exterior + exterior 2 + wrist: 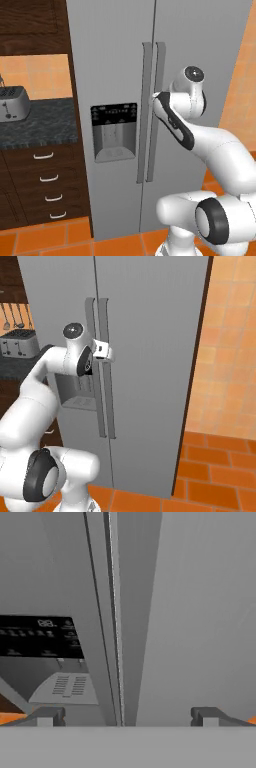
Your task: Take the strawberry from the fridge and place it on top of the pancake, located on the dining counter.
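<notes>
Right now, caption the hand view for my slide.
Open gripper faces the closed fridge, door handles between its fingertips.

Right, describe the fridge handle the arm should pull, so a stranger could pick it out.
Start at the tall grey side-by-side fridge. Two long vertical grey bar handles run down its middle seam. Take the right-door handle, the one whose door lacks the black water dispenser panel; the white arm's open fingers are spread near it.
</notes>
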Robot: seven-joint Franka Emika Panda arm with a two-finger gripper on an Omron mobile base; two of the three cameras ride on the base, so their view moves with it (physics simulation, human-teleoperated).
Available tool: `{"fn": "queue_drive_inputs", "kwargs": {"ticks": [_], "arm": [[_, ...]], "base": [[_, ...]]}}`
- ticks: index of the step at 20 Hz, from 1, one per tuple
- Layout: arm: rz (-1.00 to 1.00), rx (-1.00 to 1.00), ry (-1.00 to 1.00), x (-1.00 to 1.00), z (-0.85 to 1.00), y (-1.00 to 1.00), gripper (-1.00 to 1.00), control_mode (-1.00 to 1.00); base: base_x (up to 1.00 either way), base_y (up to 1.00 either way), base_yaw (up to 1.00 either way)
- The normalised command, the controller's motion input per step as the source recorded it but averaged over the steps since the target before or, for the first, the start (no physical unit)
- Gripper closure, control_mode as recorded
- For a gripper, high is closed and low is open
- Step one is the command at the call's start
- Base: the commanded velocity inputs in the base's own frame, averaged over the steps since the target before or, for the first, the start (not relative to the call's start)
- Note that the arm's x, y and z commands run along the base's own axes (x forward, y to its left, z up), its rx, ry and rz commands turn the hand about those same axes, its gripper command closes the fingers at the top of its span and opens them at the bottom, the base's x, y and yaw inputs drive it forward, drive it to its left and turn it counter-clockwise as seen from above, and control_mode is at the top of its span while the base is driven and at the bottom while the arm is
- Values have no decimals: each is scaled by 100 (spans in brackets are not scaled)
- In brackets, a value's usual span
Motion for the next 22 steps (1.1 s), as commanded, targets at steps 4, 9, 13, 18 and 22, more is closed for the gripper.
{"fn": "queue_drive_inputs", "kwargs": {"ticks": [4,9,13,18,22], "arm": [[-2,0,-10,34,1,-4,-100,-100],[-2,0,-7,45,0,-6,-100,-100],[-1,0,-3,49,0,-2,-100,-100],[0,0,-3,60,0,0,-100,-100],[0,0,-1,61,0,-10,-100,-100]], "base": [[0,0,0],[0,0,0],[0,0,0],[0,0,0],[0,0,0]]}}
